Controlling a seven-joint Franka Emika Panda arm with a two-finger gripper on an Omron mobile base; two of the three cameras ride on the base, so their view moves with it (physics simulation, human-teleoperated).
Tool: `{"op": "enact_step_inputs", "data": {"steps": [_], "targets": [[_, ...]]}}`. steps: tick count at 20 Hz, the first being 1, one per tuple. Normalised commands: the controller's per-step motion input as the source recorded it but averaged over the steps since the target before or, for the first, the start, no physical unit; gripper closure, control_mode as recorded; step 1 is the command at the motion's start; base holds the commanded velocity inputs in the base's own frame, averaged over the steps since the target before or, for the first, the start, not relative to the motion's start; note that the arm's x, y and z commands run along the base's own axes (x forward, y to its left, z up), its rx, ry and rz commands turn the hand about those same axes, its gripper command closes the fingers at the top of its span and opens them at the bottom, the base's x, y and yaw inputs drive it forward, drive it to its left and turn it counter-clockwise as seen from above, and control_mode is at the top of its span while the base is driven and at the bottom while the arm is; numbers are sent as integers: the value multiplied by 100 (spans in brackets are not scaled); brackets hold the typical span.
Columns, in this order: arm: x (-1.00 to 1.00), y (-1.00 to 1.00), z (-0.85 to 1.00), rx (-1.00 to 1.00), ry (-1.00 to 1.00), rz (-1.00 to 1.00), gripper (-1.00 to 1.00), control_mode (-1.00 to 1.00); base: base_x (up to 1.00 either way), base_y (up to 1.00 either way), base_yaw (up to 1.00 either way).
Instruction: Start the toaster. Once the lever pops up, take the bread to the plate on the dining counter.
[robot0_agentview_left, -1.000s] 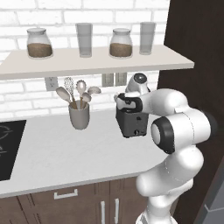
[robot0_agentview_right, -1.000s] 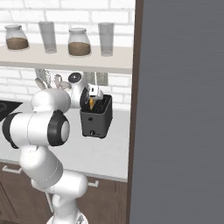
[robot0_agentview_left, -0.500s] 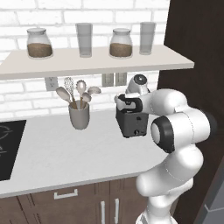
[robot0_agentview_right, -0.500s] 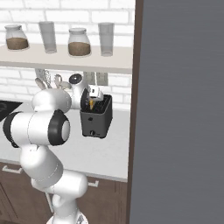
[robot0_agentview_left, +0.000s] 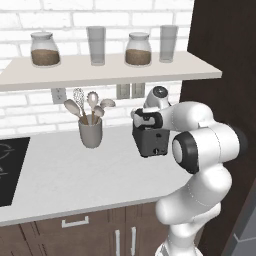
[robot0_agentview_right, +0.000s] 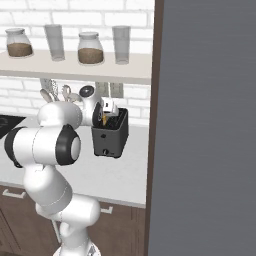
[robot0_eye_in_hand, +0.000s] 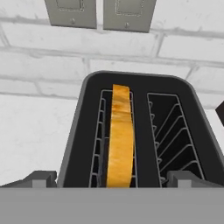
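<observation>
My gripper (robot0_eye_in_hand: 112, 181) hangs right over the toaster (robot0_agentview_left: 149, 140), jaws spread wide, nothing held. In the hand view I see both finger tips (robot0_eye_in_hand: 41, 178) low, either side of the toaster top. That view gives me what the base cameras can't: two slots with wire racks, and the bread (robot0_eye_in_hand: 120, 140) standing on edge in the left slot, orange-brown crust up. The other slot has only wires. Two grey wall plates (robot0_eye_in_hand: 100, 12) sit on the white brick behind.

The left base view gives me the toaster's boxy dark grey front on the white counter (robot0_agentview_left: 75, 175), a grey cup of spoons and a whisk (robot0_agentview_left: 90, 131) well to its left, a black cooktop (robot0_agentview_left: 10, 165) at the edge, and glass jars (robot0_agentview_left: 45, 50) and tumblers on the shelf. The right base view adds a dark tall panel (robot0_agentview_right: 205, 125) just beside the toaster.
</observation>
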Motion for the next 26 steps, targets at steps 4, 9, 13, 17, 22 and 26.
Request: {"op": "enact_step_inputs", "data": {"steps": [4, 9, 13, 17, 22, 26], "targets": [[1, -3, 0, 0, 0, 0, -100, -100, 0, 0, 0], [3, -2, 0, 0, 0, 0, 100, -100, 0, 0, 0], [8, -4, -2, 0, 0, 0, 100, -100, 0, 0, 0], [7, -8, -4, 0, 0, 0, 100, -100, 0, 0, 0], [2, -4, -2, 0, 0, 0, 100, -100, 0, 0, 0], [0, 0, 0, 0, 0, 0, 100, -100, 0, 0, 0]]}}
